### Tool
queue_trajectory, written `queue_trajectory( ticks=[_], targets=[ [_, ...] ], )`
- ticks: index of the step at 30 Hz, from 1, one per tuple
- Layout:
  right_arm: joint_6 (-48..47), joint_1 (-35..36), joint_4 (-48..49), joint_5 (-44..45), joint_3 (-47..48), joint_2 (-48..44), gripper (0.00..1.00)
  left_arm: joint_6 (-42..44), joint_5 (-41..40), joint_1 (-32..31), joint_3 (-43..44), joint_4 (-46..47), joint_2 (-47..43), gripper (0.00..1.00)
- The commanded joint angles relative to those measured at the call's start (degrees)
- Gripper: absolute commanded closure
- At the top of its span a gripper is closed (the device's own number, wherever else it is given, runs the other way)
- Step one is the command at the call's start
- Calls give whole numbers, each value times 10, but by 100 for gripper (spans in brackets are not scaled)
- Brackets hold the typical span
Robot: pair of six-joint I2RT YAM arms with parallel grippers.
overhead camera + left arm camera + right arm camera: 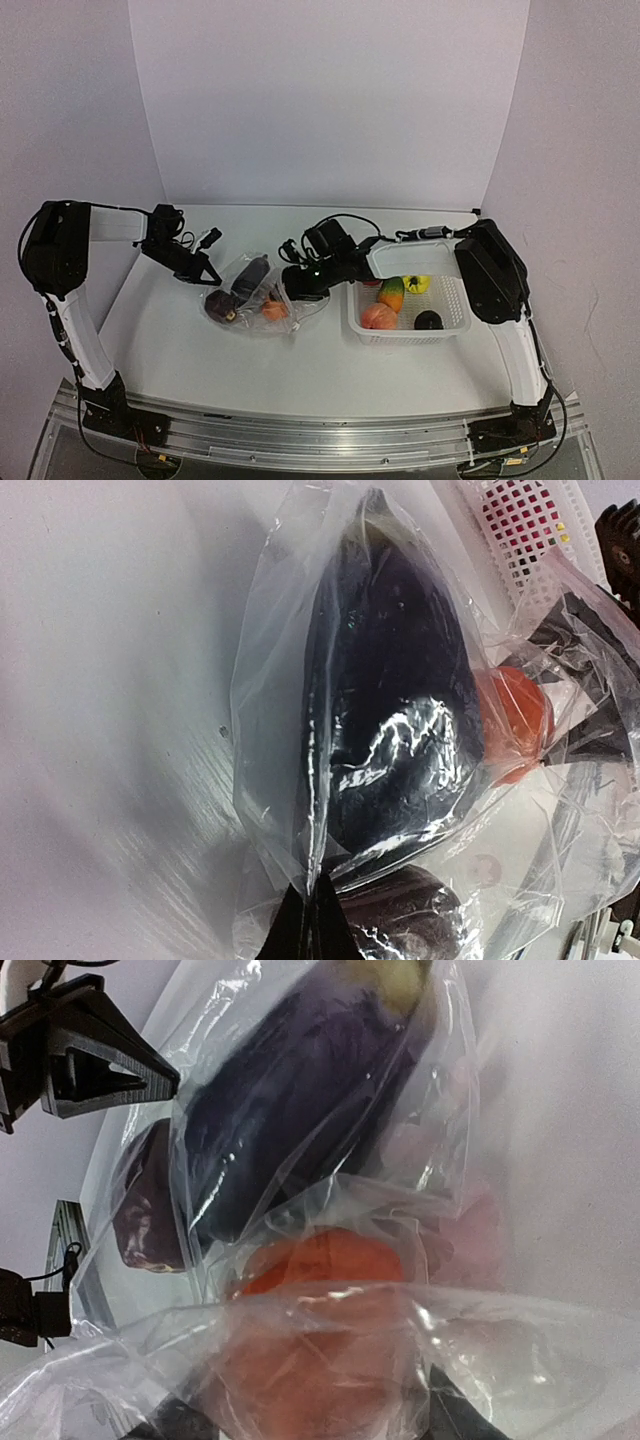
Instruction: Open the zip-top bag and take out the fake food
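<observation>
The clear zip-top bag (255,292) lies crumpled at the table's middle. Inside it are three pieces of fake food: a dark purple eggplant (250,275), a dark round piece (220,303) and an orange piece (273,310). My left gripper (208,272) is shut on a fold of the bag (280,680) at its left edge, with the eggplant (390,700) just beyond the fingertips (315,900). My right gripper (287,288) reaches in from the bag's right side. In the right wrist view its fingers stand apart either side of the orange piece (320,1270), with plastic draped over them.
A white mesh basket (405,337) stands right of the bag. It holds a peach piece (378,316), a green-orange piece (391,293), a yellow piece (416,283) and a black piece (429,320). White walls close off the back and sides.
</observation>
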Motion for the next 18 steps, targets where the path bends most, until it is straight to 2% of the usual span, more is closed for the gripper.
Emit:
queue_trajectory(
  ticks=[1,4,10,18],
  targets=[
    [-35,9,-61,31,15,6,33,12,-20,-3,1,2,-22,100],
    [-44,19,-62,51,12,0,21,9,-15,-4,0,1,-22,100],
    [-47,47,-59,142,-2,-36,20,7,-11,-4,-5,3,-22,100],
    [106,48,-54,183,40,-16,20,5,-10,-4,-8,7,-25,100]
  ],
)
